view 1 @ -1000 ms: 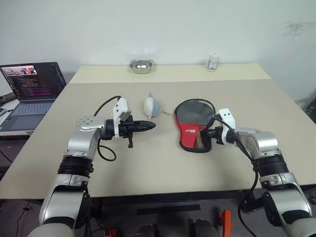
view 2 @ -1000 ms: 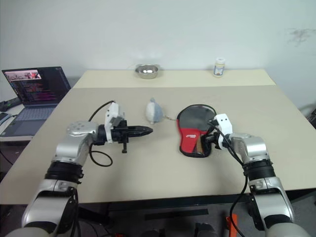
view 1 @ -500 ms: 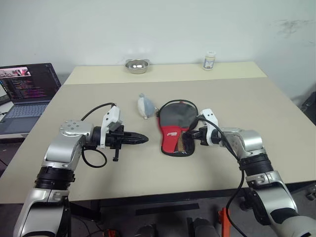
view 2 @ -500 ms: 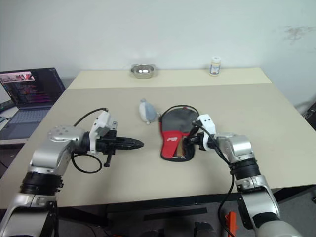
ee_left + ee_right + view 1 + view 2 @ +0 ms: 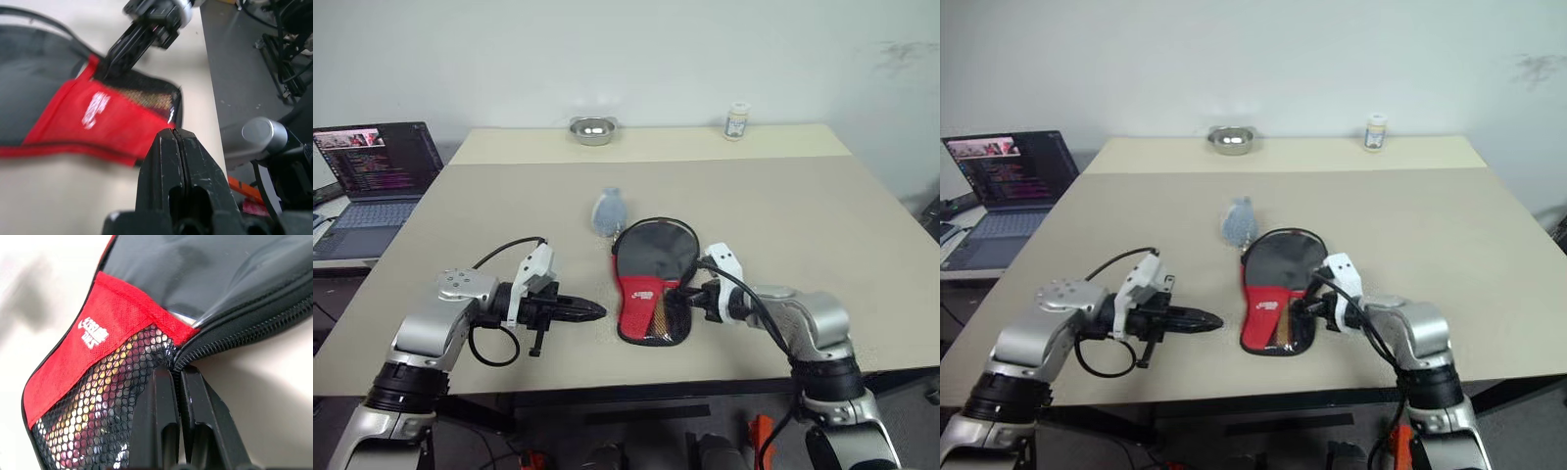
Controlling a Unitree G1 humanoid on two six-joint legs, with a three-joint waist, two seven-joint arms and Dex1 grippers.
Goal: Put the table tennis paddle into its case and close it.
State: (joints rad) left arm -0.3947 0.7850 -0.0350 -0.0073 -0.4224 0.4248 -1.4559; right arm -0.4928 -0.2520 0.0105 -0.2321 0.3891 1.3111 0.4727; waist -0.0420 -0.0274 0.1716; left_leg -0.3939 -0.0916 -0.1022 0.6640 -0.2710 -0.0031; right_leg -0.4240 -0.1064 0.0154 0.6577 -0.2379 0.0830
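Observation:
The case (image 5: 651, 264), black fabric with a red lower part, white lettering and a mesh pocket, lies flat near the table's front edge. My right gripper (image 5: 691, 295) is shut on the case's zip edge beside the mesh pocket (image 5: 105, 396); in the right wrist view the zip runs in between the fingers (image 5: 161, 396). Something tan and red shows behind the mesh, and I cannot tell whether it is the table tennis paddle, which is otherwise hidden. My left gripper (image 5: 597, 311) is shut and holds nothing. It points at the case's red end (image 5: 73, 117) from a short way to its left.
A small grey-blue pouch (image 5: 607, 211) lies just behind the case. A steel bowl (image 5: 592, 128) and a small white bottle (image 5: 736, 121) stand at the table's far edge. An open laptop (image 5: 377, 171) sits on a side table to the left.
Both arms have drawn back toward me. The right gripper has dragged the case nearer and to the left, closer to the pouch. Both grippers stay shut.

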